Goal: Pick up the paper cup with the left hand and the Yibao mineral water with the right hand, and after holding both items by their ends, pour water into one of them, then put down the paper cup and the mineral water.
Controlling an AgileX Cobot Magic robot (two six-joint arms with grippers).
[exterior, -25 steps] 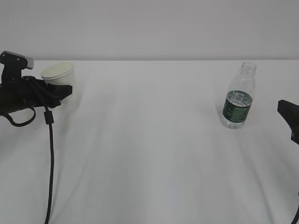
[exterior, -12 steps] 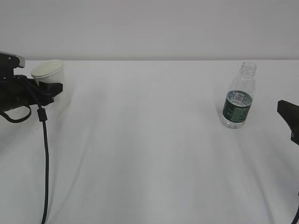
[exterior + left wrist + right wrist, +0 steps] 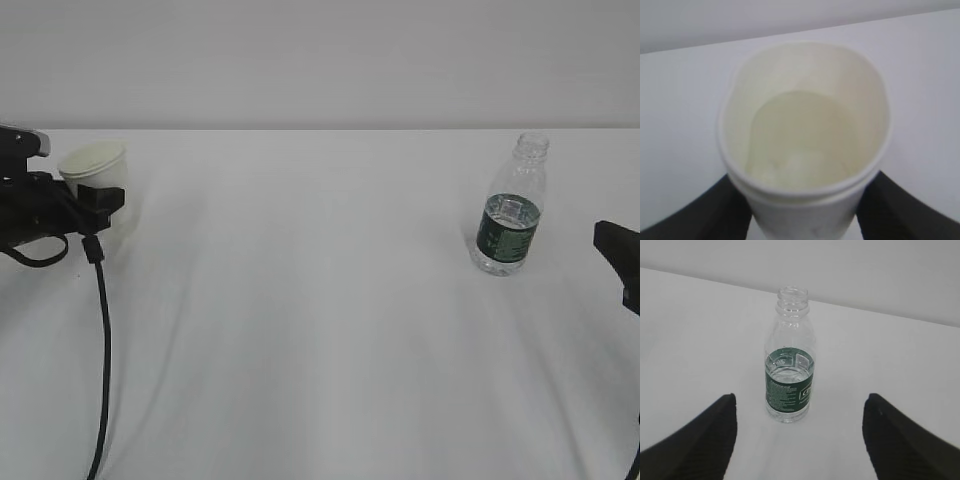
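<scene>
Paper cup [image 3: 95,175] sits clamped in the left hand [image 3: 85,200] at far left. Yibao mineral water [image 3: 510,220] stands upright at right, clear of the right hand [image 3: 800,435], whose jaws are apart.

You are looking at a bare test bench of the lab or robot-studio sort, not a home or a kitchen. A plain white cloth-covered table [image 3: 330,340], creased in soft folds, fills the view and meets a blank pale grey wall [image 3: 320,60] with no decoration. Black robot arm parts [image 3: 40,205] and a hanging black cable [image 3: 103,360] reach in from the table's edge.
</scene>
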